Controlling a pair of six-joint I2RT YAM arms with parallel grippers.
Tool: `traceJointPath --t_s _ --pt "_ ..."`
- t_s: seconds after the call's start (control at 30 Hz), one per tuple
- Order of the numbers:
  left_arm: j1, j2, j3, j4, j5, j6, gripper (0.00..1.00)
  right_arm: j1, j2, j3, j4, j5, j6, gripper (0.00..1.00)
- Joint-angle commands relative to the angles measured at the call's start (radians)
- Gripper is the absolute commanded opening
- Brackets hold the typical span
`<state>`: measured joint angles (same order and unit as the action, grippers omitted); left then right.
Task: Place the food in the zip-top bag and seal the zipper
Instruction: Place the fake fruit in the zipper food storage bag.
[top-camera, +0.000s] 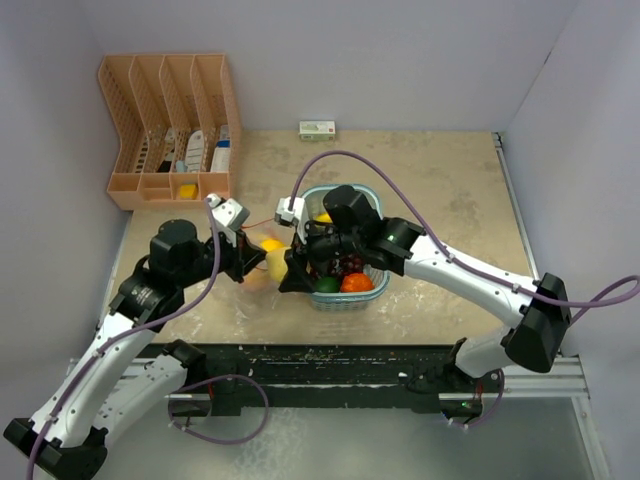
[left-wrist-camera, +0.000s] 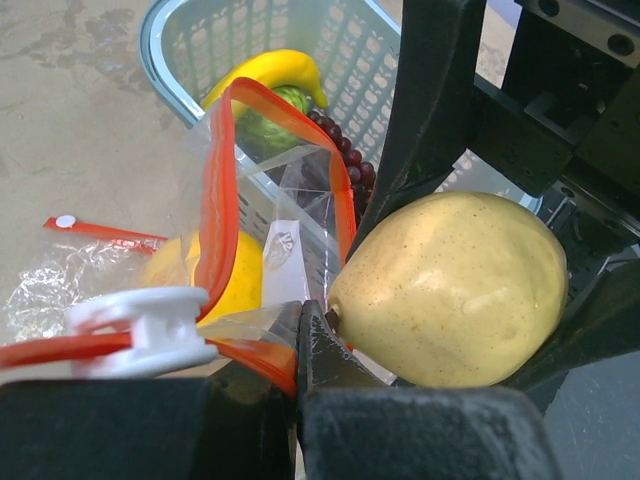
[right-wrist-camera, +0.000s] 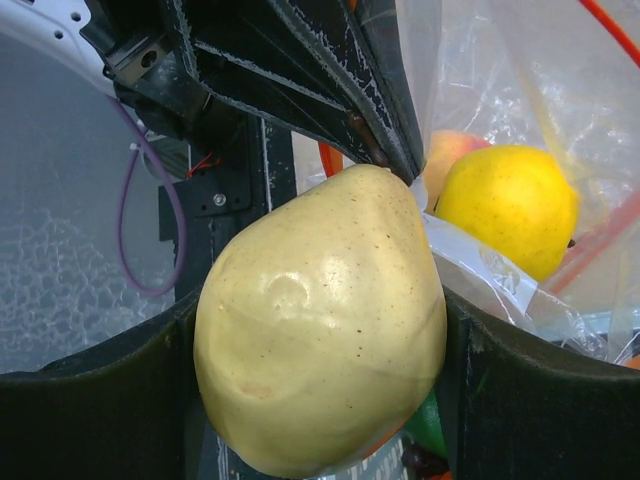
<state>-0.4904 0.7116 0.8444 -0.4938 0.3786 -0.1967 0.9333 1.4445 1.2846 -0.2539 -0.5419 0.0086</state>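
Your right gripper has its fingers spread wide, clamped on either side of a pale yellow pear at the mouth of the zip-top bag, while your left gripper has its tips pressed together, pinching the bag's edge at the orange-red zipper. The bag is held up above the table beside the light blue basket, with a yellow fruit and a peach inside; the zipper loop stands open but narrow, one side running right along the pear. Grapes and a banana sit in the basket behind.
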Motion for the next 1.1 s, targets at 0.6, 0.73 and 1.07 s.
traceJointPath --t_s 0.6,0.73,1.07 --pt "-0.011 0.011 0.014 0.038 0.115 0.001 0.00 -0.070 -0.068 0.069 -0.060 -0.133 -0.122 0.33" --pt "-0.011 0.020 0.022 0.045 0.119 -0.003 0.00 -0.046 -0.028 0.079 -0.100 -0.133 -0.142 0.33" --pt "-0.011 0.001 0.012 0.045 0.166 -0.003 0.00 -0.044 0.062 0.156 -0.054 0.041 -0.070 0.35"
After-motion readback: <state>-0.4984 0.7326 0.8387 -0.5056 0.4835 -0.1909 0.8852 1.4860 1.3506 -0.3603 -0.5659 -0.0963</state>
